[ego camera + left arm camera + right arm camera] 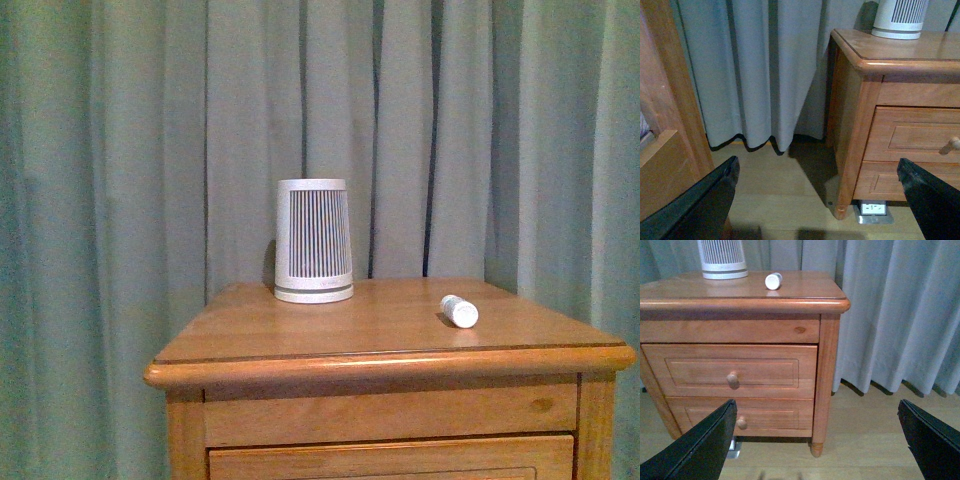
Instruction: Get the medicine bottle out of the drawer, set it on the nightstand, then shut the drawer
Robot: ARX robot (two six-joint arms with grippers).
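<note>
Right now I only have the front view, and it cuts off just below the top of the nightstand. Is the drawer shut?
Observer: Yes. In the right wrist view the drawer sits flush with the frame, knob facing out.
Operator: And the bottle, is it really on top?
Observer: Yes, the medicine bottle lies on its side on the nightstand, apart from the ribbed white cylinder.
Operator: I can't see either arm. Are the grippers holding anything?
Observer: No. The right gripper is open and empty, low in front of the nightstand.
Operator: And the left one?
Observer: The left gripper is open and empty too, off the nightstand's side, near the curtain.
</note>
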